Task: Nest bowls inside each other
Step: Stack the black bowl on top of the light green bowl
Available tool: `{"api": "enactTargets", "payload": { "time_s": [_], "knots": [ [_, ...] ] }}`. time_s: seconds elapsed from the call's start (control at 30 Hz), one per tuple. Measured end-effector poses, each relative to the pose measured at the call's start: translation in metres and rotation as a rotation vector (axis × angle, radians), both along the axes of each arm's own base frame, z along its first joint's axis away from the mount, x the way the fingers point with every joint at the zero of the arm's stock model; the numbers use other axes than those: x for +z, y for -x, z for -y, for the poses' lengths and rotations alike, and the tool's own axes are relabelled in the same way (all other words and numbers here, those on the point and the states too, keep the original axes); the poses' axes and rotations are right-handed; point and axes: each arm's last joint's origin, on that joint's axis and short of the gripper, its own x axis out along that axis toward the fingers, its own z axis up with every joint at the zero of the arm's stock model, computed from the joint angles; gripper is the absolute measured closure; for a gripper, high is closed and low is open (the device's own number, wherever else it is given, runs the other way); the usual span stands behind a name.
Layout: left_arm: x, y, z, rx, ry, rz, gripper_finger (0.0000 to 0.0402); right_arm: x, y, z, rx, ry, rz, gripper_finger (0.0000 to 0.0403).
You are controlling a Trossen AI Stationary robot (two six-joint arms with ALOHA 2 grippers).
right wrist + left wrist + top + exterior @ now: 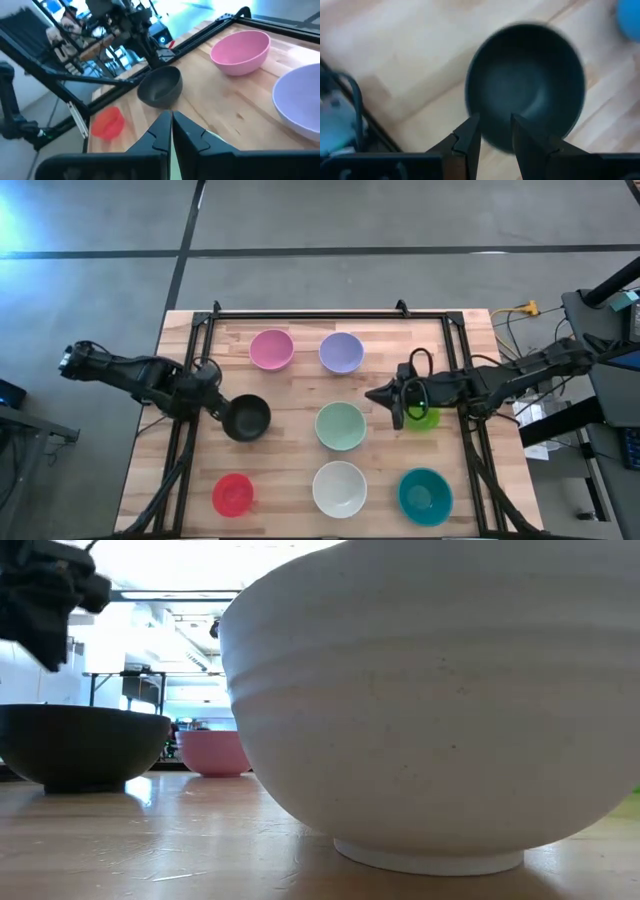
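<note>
On the wooden worktop [300,390], eight bowls stand apart in a loose grid, none yet nested.

- Far row: pink bowl [271,349], lavender bowl [341,352].
- Middle row: black bowl [247,418], mint green bowl [341,425], lime green bowl [423,418].
- Near row: red bowl [233,495], white bowl [340,489], teal bowl [425,496].

Left gripper [495,132]: at the black bowl's left edge, fingers slightly apart above the rim; they do not hold it yet.

Right gripper [398,402]: over the worktop between the mint green and lime green bowls, fingers together; a sliver of mint green shows behind them in the right wrist view, and the gripper appears empty, well above the bowls. The lime green bowl stands on the wood.

Step in hand, as judged: reach for the black bowl with the left gripper to grasp it.

Handling note: keep the bowl level, centre it over the receiving bowl before lowering, and part the fingers only once it sits low, since a rim-held bowl tends to tilt and slide.
</note>
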Motion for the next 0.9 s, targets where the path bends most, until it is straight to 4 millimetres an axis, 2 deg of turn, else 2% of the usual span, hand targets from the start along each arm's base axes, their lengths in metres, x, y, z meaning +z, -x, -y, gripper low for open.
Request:
{"api": "enactTargets", "payload": {
  "time_s": [0.2,0.37,0.57,0.9],
  "knots": [
    [-0.018,0.003,-0.008,0.066,0.085,-0.047,0.0311,-0.003,0.003,0.001,0.002,-0.015,0.083,0.0394],
    [-0.021,-0.008,-0.011,0.081,0.093,-0.019,0.0311,-0.003,0.004,0.001,0.014,0.0,0.074,0.0394],
    [-0.043,-0.021,-0.013,0.075,0.095,-0.133,0.0311,-0.001,0.004,0.001,0.026,0.031,0.079,0.0394],
    [-0.063,-0.043,-0.015,0.018,0.099,-0.289,0.0311,0.0,0.005,0.001,0.03,0.032,0.084,0.0394]
  ]
}}
